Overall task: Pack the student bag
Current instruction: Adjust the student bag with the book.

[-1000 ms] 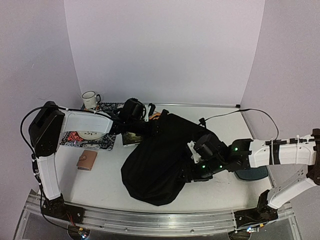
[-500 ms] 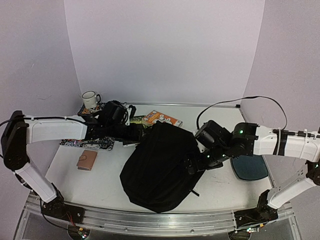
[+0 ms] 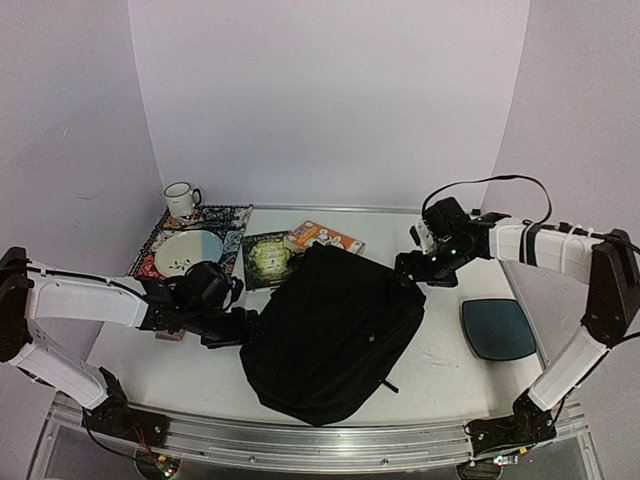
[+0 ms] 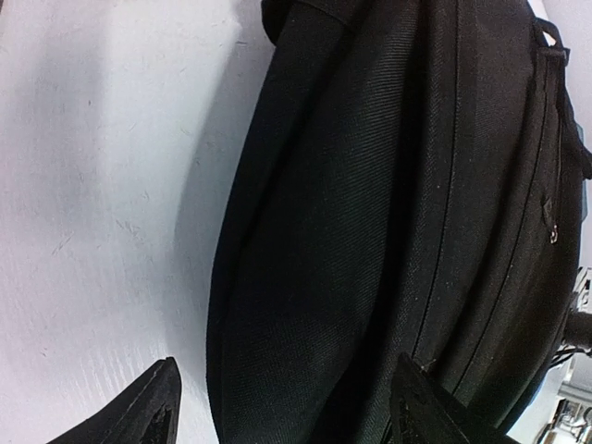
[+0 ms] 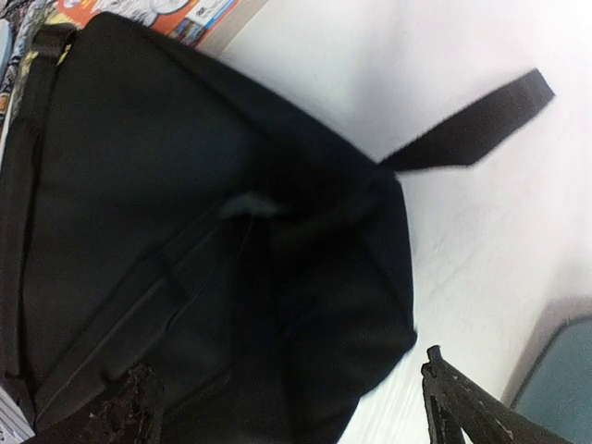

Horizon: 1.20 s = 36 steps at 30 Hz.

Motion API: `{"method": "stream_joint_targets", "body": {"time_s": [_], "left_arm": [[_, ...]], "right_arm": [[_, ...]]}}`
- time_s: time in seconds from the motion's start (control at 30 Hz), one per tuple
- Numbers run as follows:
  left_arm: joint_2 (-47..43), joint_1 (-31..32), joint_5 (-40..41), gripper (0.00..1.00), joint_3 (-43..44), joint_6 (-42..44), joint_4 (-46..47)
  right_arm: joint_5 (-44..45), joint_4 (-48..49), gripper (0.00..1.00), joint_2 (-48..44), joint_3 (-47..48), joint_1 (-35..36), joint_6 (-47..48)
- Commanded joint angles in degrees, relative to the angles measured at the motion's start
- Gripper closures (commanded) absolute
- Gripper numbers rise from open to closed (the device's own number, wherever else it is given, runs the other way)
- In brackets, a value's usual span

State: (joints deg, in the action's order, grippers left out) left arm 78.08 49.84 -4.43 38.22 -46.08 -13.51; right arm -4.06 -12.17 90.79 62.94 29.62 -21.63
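Observation:
The student bag [image 3: 330, 330] is a large black fabric backpack lying flat in the middle of the table. My left gripper [image 3: 238, 326] is low at its left edge, open, with the fabric [image 4: 370, 231] in front of the spread fingers [image 4: 153, 412] and nothing held. My right gripper [image 3: 410, 268] is at the bag's far right corner, also open and empty. In the right wrist view the bag [image 5: 185, 231] fills the space ahead of the gripper [image 5: 291, 416], and one black strap [image 5: 472, 125] lies out on the white table.
Behind the bag lie a green book [image 3: 267, 258] and an orange book [image 3: 322, 237]. A white plate [image 3: 186, 252] sits on a patterned mat [image 3: 225, 215], with a mug [image 3: 181, 198] at the back left. A dark-teal pad [image 3: 498, 328] lies at the right.
Both grippers are open at the bag's edges. The left arm swung from the back to the bag's front left; the right moved to its far right corner. The bag settled flatter.

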Motion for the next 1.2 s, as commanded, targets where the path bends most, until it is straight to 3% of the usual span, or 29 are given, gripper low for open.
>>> {"method": "stream_joint_targets", "body": {"time_s": [0.0, 0.17, 0.23, 0.37, 0.53, 0.63, 0.9, 1.17], "left_arm": [[-0.9, 0.4, -0.2, 0.21, -0.7, -2.8, 2.2], [2.6, 0.9, -3.9, 0.23, -1.8, -3.6, 7.3], [4.1, 1.1, -5.5, 0.28, -2.2, -4.2, 10.5], [6.7, 1.2, -6.9, 0.57, -0.5, -3.7, 13.2], [6.2, 1.2, -4.5, 0.92, 4.7, -0.4, 11.5], [6.1, 1.0, -1.7, 1.00, 10.1, 3.3, 8.0], [8.2, -2.6, 10.1, 1.00, 25.8, 15.6, -2.0], [19.1, -6.0, 16.3, 1.00, 41.7, 28.3, -3.7]], "right_arm": [[-3.7, 3.4, 0.04, 6.0, 2.8, -3.9, 5.0], [-7.5, 7.5, 0.09, 12.1, 1.9, -7.1, 5.5], [-10.1, 8.4, 0.17, 13.7, 1.2, -7.1, 5.3], [-16.0, 10.9, 0.45, 11.8, -3.0, -7.1, 3.7], [-19.4, 12.6, 0.81, 2.2, -10.6, -7.1, 1.2], [-21.2, 13.3, 0.95, -3.4, -14.1, -6.9, -0.2], [-22.4, 14.0, 0.97, -15.6, -20.7, -4.7, -5.5], [-16.6, 19.5, 0.93, -21.3, -26.5, 3.4, -16.6]]}}
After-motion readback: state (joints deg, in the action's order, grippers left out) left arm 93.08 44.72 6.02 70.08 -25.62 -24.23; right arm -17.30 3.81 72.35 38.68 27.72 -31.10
